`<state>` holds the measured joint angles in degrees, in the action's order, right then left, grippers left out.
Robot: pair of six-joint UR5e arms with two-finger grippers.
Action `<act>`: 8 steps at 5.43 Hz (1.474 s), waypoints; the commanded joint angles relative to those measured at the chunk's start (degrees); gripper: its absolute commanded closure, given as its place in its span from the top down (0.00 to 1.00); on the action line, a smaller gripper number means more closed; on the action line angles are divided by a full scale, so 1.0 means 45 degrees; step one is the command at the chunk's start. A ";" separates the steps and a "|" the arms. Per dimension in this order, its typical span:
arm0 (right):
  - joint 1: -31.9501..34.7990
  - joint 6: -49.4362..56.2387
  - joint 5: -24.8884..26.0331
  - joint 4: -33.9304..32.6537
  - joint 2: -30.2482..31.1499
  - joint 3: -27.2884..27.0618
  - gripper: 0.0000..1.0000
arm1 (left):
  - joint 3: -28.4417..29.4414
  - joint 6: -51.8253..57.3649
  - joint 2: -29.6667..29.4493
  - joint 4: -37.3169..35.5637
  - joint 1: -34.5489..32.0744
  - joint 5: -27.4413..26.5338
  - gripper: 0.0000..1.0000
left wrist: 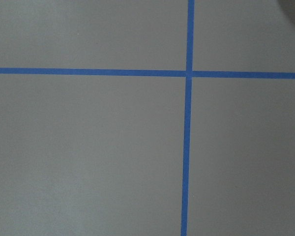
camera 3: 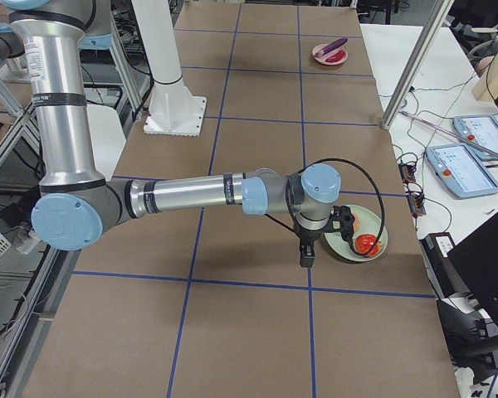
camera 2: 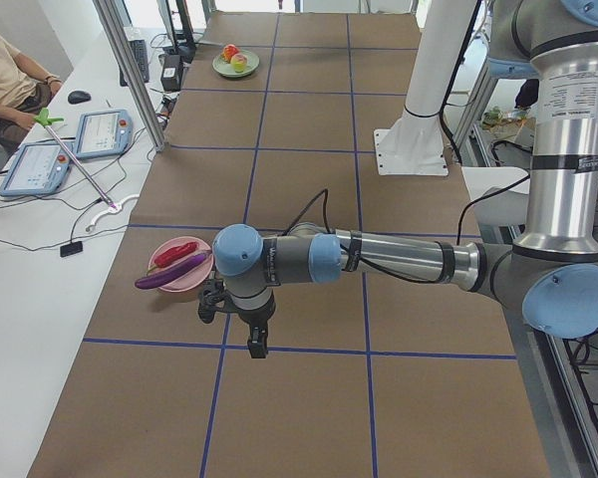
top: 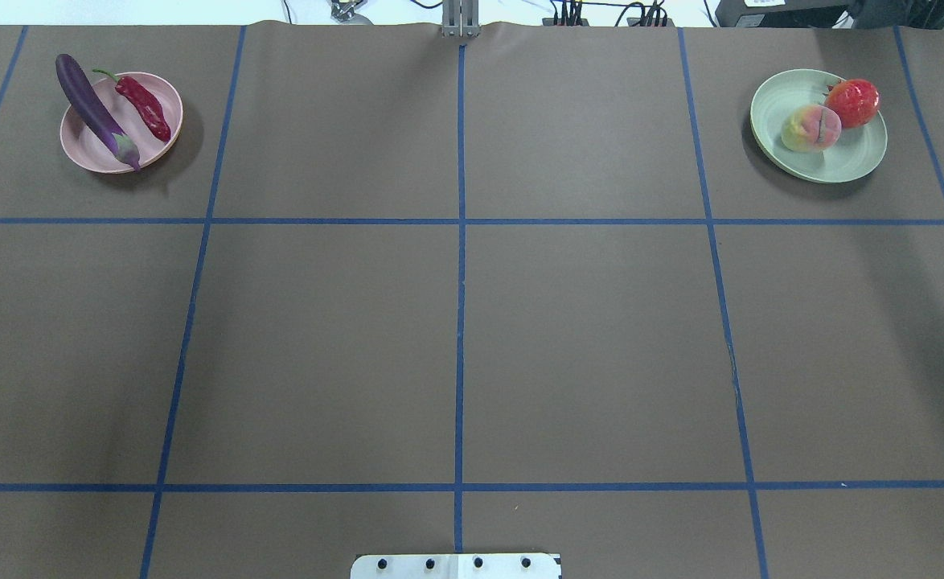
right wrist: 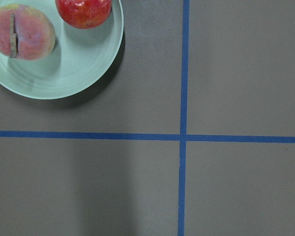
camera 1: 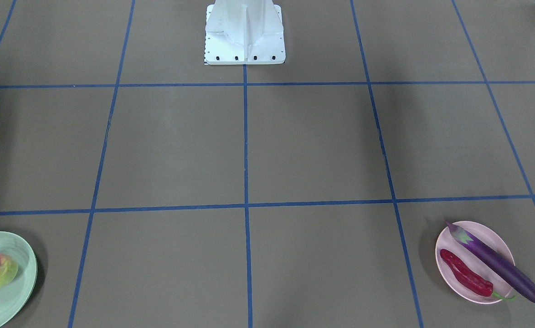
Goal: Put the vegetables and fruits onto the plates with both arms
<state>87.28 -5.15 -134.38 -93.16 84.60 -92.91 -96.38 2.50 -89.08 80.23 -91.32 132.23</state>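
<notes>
The purple eggplant [top: 94,108] and the red chili pepper [top: 144,106] lie side by side on the pink plate [top: 128,122] at the far left. On the mint green plate [top: 826,165] at the far right rest the peach [top: 811,129] and the red pomegranate-like fruit [top: 851,102]. My left gripper [camera 2: 254,344] hangs above the mat just beside the pink plate [camera 2: 184,281]. My right gripper [camera 3: 307,253] hangs beside the green plate [camera 3: 349,249]. Both show only in the side views, so I cannot tell whether they are open or shut. Neither wrist view shows fingers.
Blue tape lines divide the brown mat into squares. The white base block [top: 456,566] stands at the near edge. Side benches hold tablets [camera 2: 102,132], cables and metal posts. A seated person [camera 2: 5,75] is beyond the far bench.
</notes>
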 commanded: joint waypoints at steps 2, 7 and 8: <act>-0.0002 -0.0046 0.0019 0.0057 0.0106 0.0023 1.00 | 0.0129 -0.0009 0.0049 0.0355 -0.0018 0.0031 1.00; -0.0041 -0.0203 -0.0020 0.0057 0.0497 0.0061 1.00 | 0.0070 -0.0028 -0.0165 0.0395 0.0001 0.0360 1.00; -0.0041 -0.0222 -0.0059 0.0057 0.0497 0.0042 1.00 | 0.0031 -0.0028 -0.0165 0.0375 0.0001 0.0440 1.00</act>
<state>87.10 -6.10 -134.52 -92.90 86.82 -92.67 -96.15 2.38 -89.78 81.97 -91.32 133.75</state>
